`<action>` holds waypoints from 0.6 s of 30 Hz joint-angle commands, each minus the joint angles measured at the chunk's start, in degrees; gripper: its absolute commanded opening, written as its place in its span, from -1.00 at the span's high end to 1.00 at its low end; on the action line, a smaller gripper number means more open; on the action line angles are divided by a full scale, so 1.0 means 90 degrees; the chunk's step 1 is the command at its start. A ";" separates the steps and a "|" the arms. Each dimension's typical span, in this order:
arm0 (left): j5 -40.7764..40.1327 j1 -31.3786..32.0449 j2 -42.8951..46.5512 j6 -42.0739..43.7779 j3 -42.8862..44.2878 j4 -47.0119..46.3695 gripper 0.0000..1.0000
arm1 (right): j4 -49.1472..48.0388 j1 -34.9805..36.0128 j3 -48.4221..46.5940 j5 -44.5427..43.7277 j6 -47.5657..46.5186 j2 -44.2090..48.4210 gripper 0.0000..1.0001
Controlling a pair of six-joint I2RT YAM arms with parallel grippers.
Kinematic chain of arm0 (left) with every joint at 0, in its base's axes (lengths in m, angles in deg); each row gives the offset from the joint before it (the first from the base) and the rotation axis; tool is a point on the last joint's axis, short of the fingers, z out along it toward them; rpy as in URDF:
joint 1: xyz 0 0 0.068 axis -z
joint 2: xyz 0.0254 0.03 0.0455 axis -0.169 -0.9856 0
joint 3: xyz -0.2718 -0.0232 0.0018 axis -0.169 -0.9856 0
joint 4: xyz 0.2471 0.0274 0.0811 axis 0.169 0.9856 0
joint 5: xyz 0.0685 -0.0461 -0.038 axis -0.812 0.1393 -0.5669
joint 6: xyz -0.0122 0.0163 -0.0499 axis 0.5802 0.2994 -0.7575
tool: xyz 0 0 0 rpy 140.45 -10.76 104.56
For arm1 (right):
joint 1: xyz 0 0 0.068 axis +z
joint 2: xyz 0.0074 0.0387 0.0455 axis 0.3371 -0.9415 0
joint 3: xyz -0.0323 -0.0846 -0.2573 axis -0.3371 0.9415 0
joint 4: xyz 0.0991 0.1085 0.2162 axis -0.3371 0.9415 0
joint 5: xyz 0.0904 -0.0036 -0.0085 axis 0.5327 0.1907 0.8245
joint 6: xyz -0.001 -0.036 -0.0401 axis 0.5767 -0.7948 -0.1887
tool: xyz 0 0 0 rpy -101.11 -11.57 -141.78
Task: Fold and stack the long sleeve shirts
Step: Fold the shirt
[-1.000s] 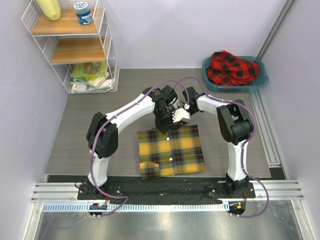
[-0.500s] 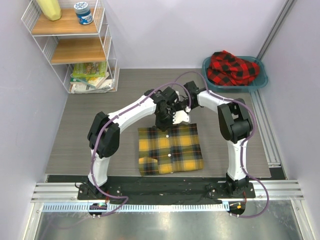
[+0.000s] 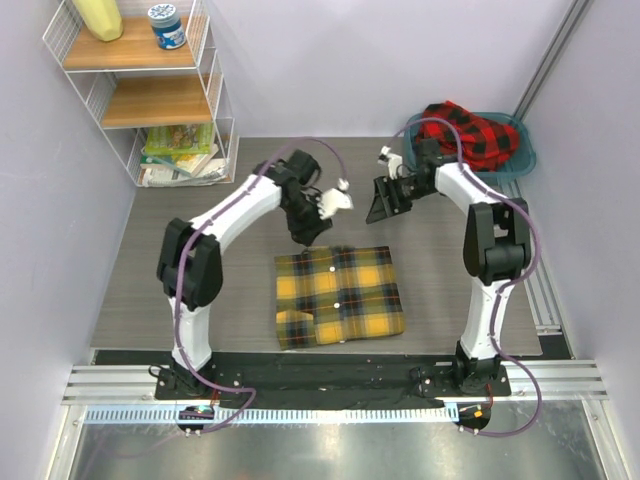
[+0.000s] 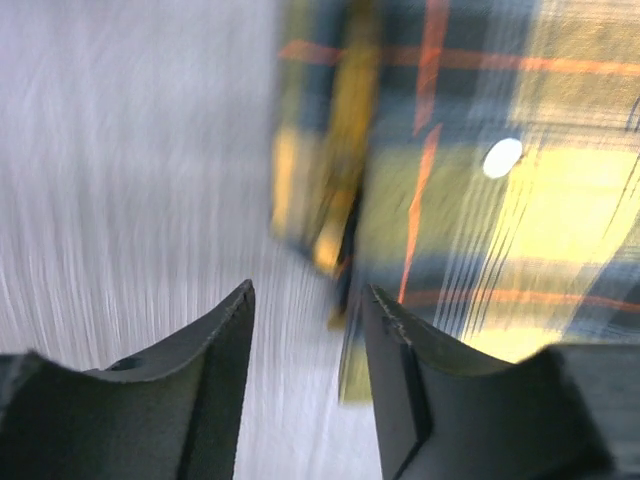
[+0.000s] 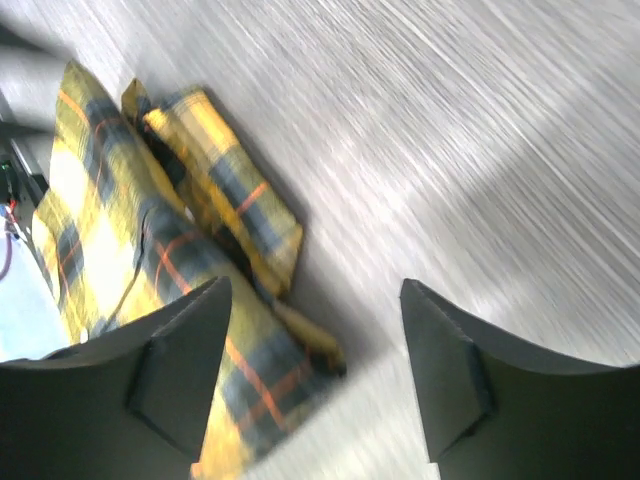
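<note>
The yellow-and-black long sleeve shirt lies folded into a rectangle on the grey table, between the two arms. The red-and-black shirt is bunched up in the teal basin at the back right. My left gripper hovers just beyond the yellow shirt's far left corner. In the left wrist view the left gripper is open and empty, with the shirt's edge under it. My right gripper hangs further back and right. In its wrist view the right gripper is wide open over bare table, with the shirt to the left.
The teal basin sits at the back right corner, next to the metal rail along the right edge. A wire shelf holding books, a jar and a yellow bottle stands at the back left.
Both grippers were close together at the yellow shirt's far edge. They have opened, let it go and drawn apart, the left to the back left and the right toward the basin.
</note>
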 commanded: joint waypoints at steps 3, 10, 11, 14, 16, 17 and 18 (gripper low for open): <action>0.1443 -0.1250 0.0842 -0.1483 -0.0567 0.0136 -0.17 | 0.0863 -0.0132 0.0454 -0.0020 -0.1074 0.1237 -0.54; 0.2332 -0.1612 0.0395 -0.1894 -0.0919 0.0144 -0.22 | 0.0834 0.0043 0.1020 -0.0302 -0.1503 0.1365 -0.54; 0.2410 -0.1641 0.0345 -0.1914 -0.0949 0.0145 -0.22 | 0.0825 0.0073 0.1070 -0.0352 -0.1563 0.1345 -0.55; 0.2498 -0.1690 0.0140 -0.1963 -0.1007 0.0154 -0.25 | 0.0805 0.0190 0.1265 -0.0488 -0.1729 0.1326 -0.57; 0.2527 -0.1709 0.0052 -0.1963 -0.1056 0.0155 -0.29 | 0.0727 0.0258 0.1469 -0.0576 -0.1807 0.1326 -0.62; 0.2518 -0.1700 -0.0007 -0.1943 -0.1085 0.0135 -0.29 | 0.0582 0.0287 0.1548 -0.0703 -0.1866 0.1316 -0.64; 0.2518 -0.1710 -0.0027 -0.1943 -0.1105 0.0116 -0.30 | 0.0513 0.0307 0.1626 -0.0771 -0.1895 0.1296 -0.67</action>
